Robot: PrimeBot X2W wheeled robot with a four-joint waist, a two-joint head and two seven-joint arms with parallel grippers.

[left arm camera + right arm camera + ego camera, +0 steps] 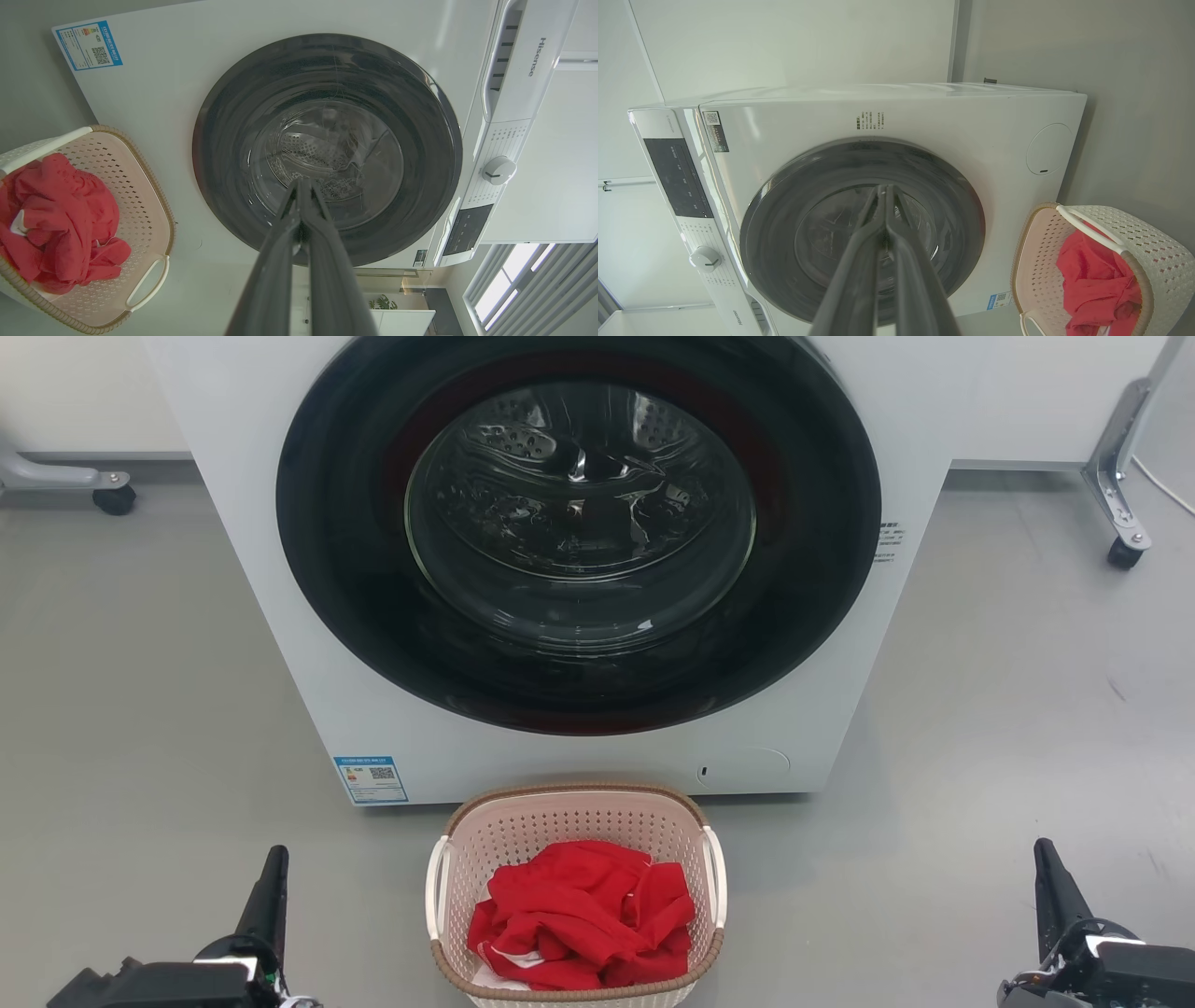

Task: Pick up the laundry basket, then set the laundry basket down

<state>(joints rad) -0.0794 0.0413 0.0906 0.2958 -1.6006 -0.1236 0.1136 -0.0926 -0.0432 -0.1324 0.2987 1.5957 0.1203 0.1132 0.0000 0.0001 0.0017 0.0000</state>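
Observation:
The laundry basket [574, 817] stands on the grey floor just in front of the washer, pale pink and perforated with a brown rim and two white side handles. Red clothing [583, 915] is heaped inside it. It also appears at the left of the left wrist view, laundry basket [135, 186], and at the lower right of the right wrist view, laundry basket [1153, 247]. My left gripper [274, 861] is low at the left, well clear of the basket, fingers together. My right gripper [1043, 854] is low at the far right, also shut and holding nothing.
A white front-loading washer [299, 616] with a dark round door [579, 523] rises right behind the basket. Caster legs stand at the far left [114, 499] and far right [1123, 553]. Grey floor [140, 709] spreads on both sides.

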